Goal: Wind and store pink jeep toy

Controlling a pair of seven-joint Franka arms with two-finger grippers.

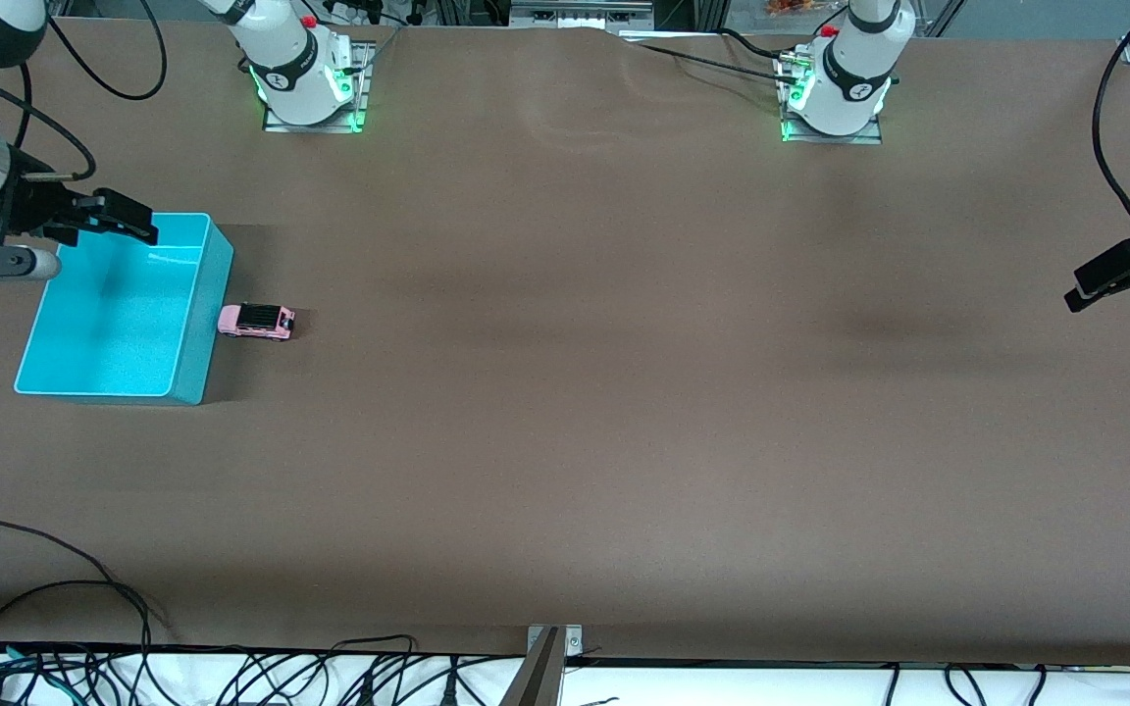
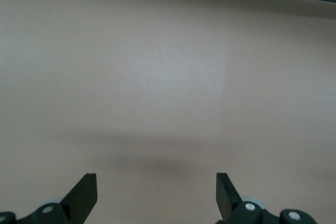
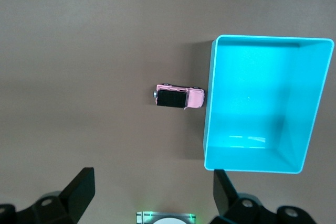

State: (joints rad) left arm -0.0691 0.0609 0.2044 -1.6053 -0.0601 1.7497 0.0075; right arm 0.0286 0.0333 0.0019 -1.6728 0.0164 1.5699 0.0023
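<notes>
Pink jeep toy [image 1: 257,321] sits on its wheels on the brown bench [image 1: 585,392], touching or just beside the teal bin [image 1: 194,324] near the bench edge at the right arm's end. Bin holds nothing. Right gripper [image 1: 124,224] hangs over the bin's rim, jaws released. Left gripper [image 1: 1109,284] waits over the bench edge at the left arm's end, jaws released.

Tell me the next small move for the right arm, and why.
Probably shift the right tool from over the teal bin to above the pink jeep toy, then descend. Its fingers are open and empty, the jeep sits on the table beside the bin, and the left tool waits at its own end.
</notes>
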